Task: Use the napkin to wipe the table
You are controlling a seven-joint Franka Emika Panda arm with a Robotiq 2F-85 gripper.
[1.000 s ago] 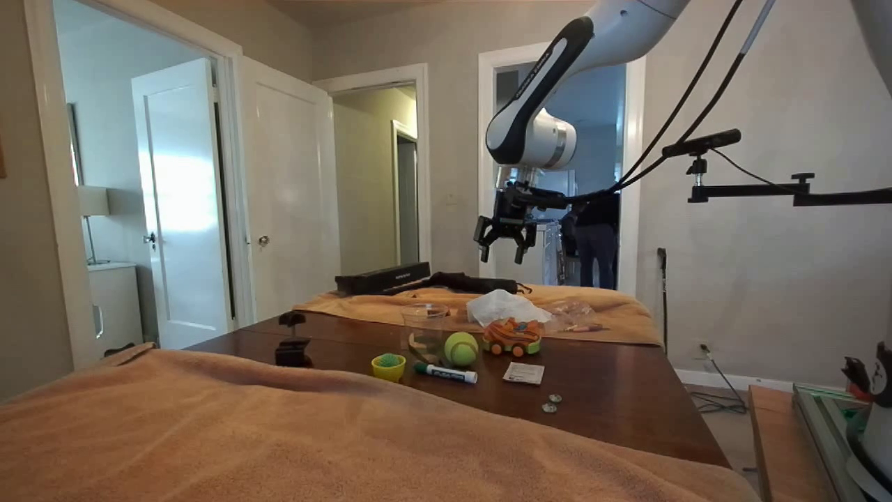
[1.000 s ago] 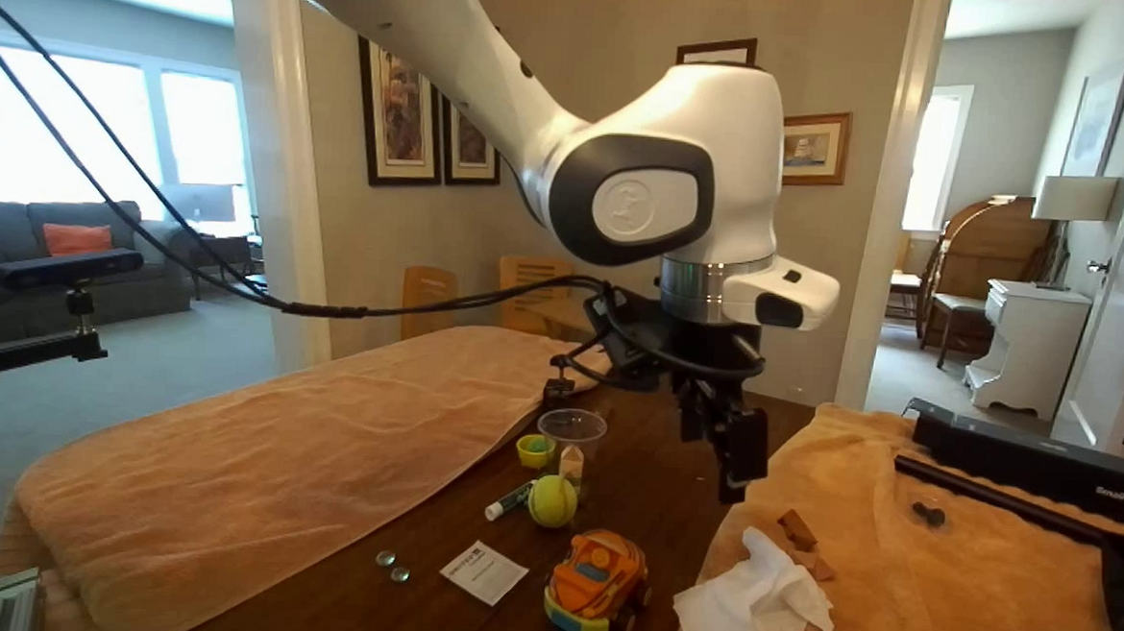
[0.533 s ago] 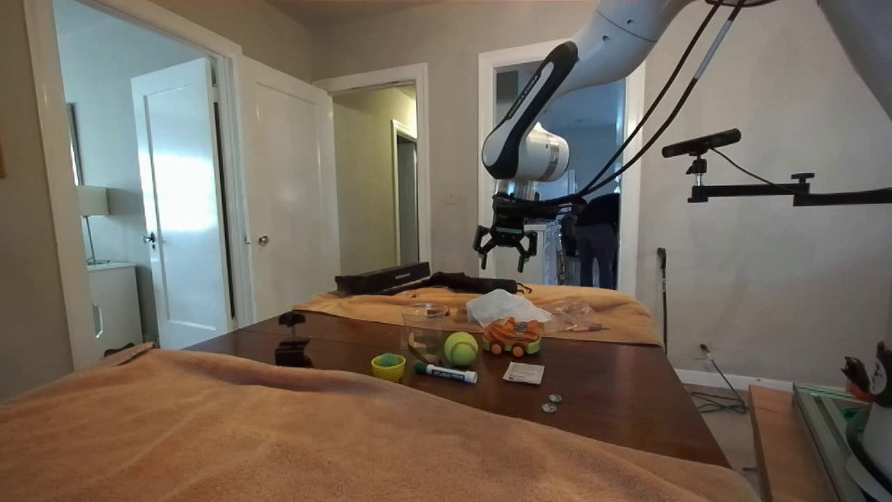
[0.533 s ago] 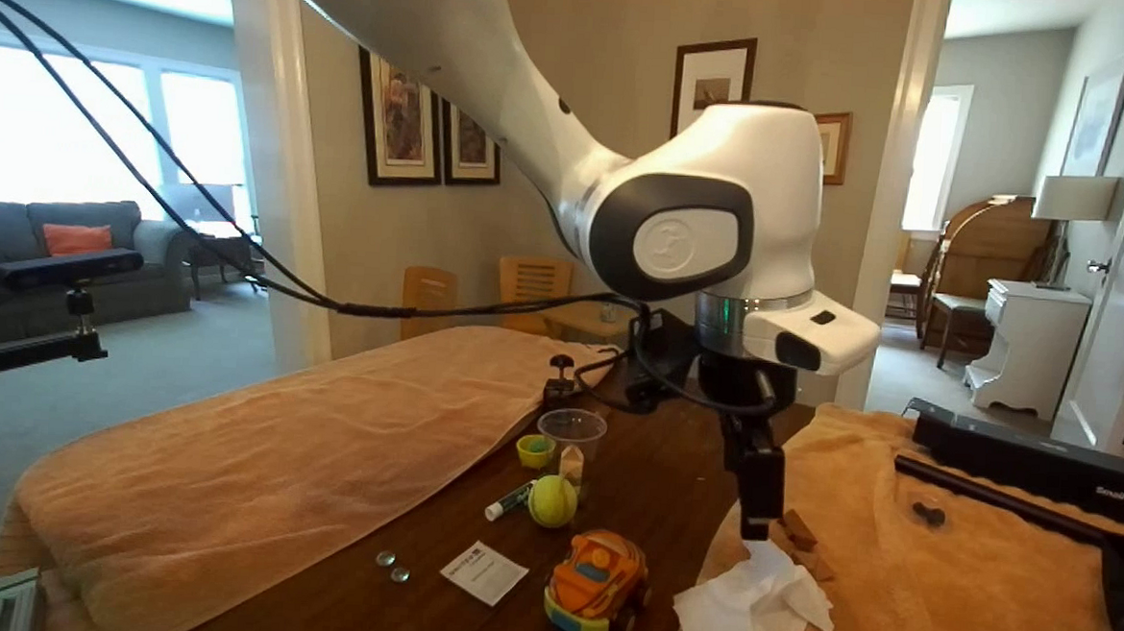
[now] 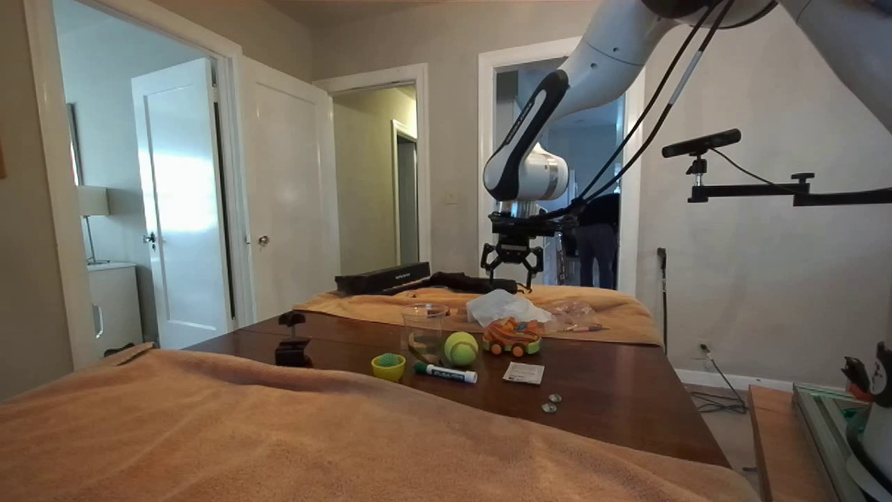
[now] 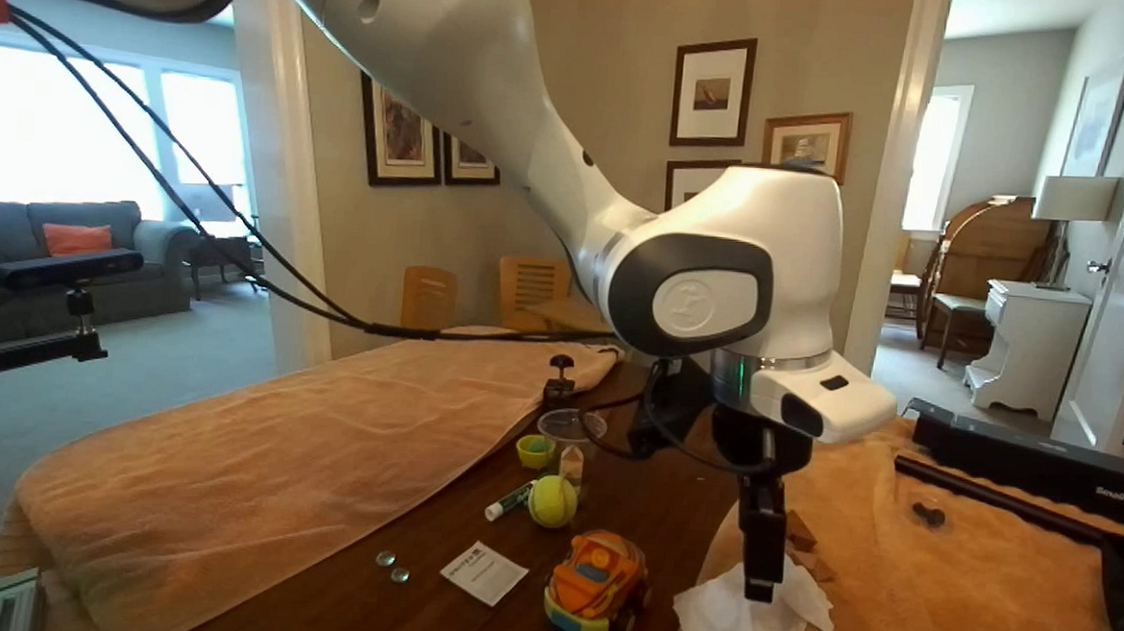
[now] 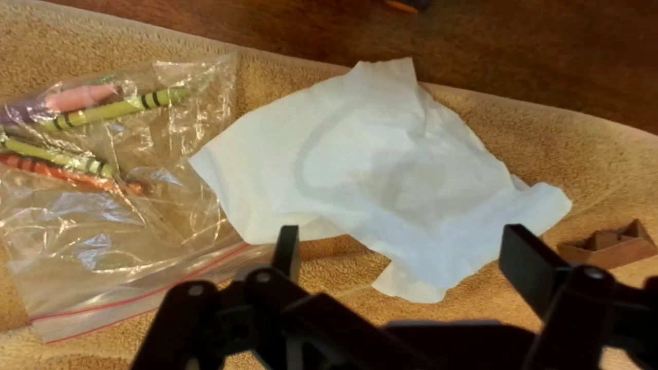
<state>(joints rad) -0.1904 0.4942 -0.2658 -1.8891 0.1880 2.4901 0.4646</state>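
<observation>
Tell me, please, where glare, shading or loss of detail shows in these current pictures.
Wrist view: sharp glints on the plastic bag, the gripper nearly black, and greyish patches on the napkin, whether shadows or marks I cannot tell; in an exterior view, the window is washed out; in an exterior view, light glares off a white door.

Fingers [image 7: 531,268] wide apart, straight downward

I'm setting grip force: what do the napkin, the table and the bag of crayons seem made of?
The napkin looks like thin, matte white paper from its creases, though cloth is possible. The table seems dark brown wood or veneer, with faint grain and some gloss. The bag is likely glossy clear plastic: crayons show through and wrinkles glint.
</observation>
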